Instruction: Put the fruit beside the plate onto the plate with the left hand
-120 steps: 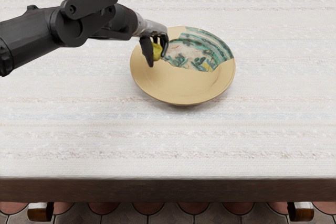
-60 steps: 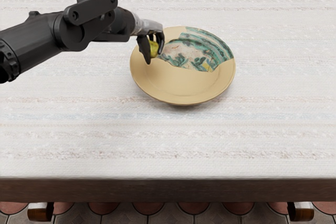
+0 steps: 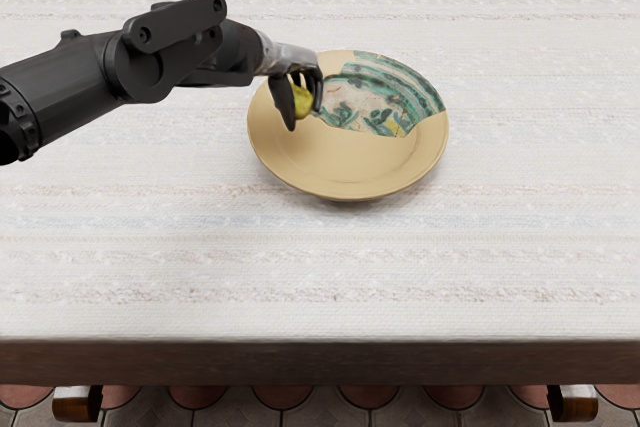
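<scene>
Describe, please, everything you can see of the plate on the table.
The plate is round and shallow, mustard-yellow, seemingly ceramic, with a green-and-white painted patch across its far right part. It sits flat on the pale table, in its far half. The left hand holds a small yellow fruit over the far-left rim; whether either touches the plate cannot be told.

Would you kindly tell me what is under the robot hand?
The left rim of the plate lies under the left robot hand, which grips a yellow fruit. Its fingers hide whether it touches the plate.
</scene>
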You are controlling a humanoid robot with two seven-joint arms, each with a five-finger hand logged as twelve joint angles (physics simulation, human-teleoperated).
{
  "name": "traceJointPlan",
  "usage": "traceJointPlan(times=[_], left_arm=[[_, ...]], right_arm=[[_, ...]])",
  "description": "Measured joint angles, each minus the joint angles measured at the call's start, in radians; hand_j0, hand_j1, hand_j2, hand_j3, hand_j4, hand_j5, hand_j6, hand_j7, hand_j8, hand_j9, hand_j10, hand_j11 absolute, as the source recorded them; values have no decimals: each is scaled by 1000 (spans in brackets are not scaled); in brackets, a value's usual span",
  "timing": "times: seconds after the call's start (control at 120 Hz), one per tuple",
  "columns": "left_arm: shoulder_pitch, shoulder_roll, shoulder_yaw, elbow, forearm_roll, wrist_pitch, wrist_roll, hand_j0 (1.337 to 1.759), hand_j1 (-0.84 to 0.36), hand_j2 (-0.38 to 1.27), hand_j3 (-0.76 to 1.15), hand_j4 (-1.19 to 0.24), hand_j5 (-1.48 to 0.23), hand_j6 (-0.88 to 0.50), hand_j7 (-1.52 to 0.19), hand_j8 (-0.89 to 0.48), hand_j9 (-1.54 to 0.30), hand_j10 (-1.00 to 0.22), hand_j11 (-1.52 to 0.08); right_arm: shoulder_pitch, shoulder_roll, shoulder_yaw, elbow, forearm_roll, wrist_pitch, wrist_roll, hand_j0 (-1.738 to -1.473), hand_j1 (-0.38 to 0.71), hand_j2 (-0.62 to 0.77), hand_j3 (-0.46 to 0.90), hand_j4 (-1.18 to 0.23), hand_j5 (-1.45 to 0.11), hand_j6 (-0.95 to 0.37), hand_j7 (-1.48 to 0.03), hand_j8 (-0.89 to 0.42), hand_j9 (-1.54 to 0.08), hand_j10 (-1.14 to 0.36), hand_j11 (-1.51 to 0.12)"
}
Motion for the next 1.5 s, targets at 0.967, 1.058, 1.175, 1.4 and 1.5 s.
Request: traceJointPlan(times=[0.967,1.058,1.175,1.4,1.5], left_arm=[[24,197,-194,-179,-562,-185,-2,1658,332,4,0,-17,-21,-15,-21,-14,-21,-18,-21],[70,282,-200,-192,-629,-197,-2,1658,338,3,0,-11,-13,-10,-13,-9,-13,-12,-13],[135,430,-203,-221,-662,-202,-2,1658,343,2,0,-7,-8,-6,-7,-6,-7,-7,-7],[216,584,-217,-282,-675,-205,-2,1658,347,1,0,-3,-3,-2,-2,-2,-2,-2,-2],[263,649,-247,-288,-676,-205,-2,1658,348,1,0,-2,-2,-1,-2,-1,-2,-1,-1]], right_arm=[[0,0,0,0,0,0,0,-1658,-314,-6,0,-30,-38,-30,-38,-30,-38,-30,-38],[0,0,0,0,0,0,0,-1658,-314,-6,0,-30,-38,-30,-38,-30,-38,-30,-38],[0,0,0,0,0,0,0,-1658,-314,-6,0,-30,-38,-30,-38,-30,-38,-30,-38],[0,0,0,0,0,0,0,-1658,-314,-6,0,-30,-38,-30,-38,-30,-38,-30,-38],[0,0,0,0,0,0,0,-1658,-314,-6,0,-30,-38,-30,-38,-30,-38,-29,-38]])
